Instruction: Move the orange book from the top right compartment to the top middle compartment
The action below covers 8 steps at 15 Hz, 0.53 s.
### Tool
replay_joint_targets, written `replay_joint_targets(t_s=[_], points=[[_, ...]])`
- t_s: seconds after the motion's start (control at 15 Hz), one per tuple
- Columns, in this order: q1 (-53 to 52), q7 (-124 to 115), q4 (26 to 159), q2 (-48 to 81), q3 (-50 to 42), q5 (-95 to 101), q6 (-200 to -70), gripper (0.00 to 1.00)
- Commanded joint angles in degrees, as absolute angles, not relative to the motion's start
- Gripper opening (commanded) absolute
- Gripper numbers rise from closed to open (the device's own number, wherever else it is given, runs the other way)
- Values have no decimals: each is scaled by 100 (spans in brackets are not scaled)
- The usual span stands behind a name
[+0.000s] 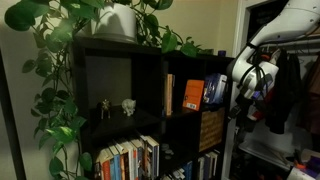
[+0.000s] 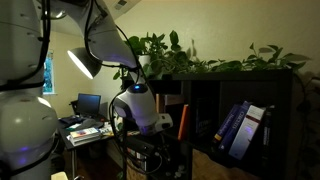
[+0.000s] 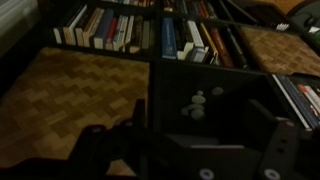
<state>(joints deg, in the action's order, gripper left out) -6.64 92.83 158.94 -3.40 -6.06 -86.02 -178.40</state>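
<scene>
The orange book (image 1: 192, 93) stands upright in the top middle compartment (image 1: 177, 72), against its right wall. It also shows as a thin orange strip in an exterior view (image 2: 183, 122). A thin tan-spined book (image 1: 169, 93) stands at that cubby's left side. The top right compartment (image 1: 215, 66) holds a blue book (image 1: 214, 90), which leans there in an exterior view (image 2: 235, 130). My gripper (image 1: 244, 88) hangs in front of the shelf's right end, clear of the cubbies. In the wrist view its dark fingers (image 3: 195, 148) are spread apart with nothing between them.
A leafy plant (image 1: 120, 20) trails over the shelf top. Small figurines (image 1: 128, 106) stand in the wide left cubby. A woven basket (image 1: 211, 128) (image 3: 70, 95) and rows of books (image 3: 110, 25) fill lower cubbies. Hanging clothes (image 1: 292, 90) are on the right; a desk with a monitor (image 2: 88, 104) is behind the arm.
</scene>
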Motion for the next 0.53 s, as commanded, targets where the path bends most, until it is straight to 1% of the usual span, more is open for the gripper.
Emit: replay_joint_targets(t_s=[0.0,0.07,0.13,0.47], points=[[-122,8100,15923,95,-557,-6995,-17410,100],[1,7753,15920,160,-609,-6478,-17229,100],[-254,8279,15925,52,-604,-7134,-17496,100],[-224,8200,15873,187,-598,-7020,-17464,100]])
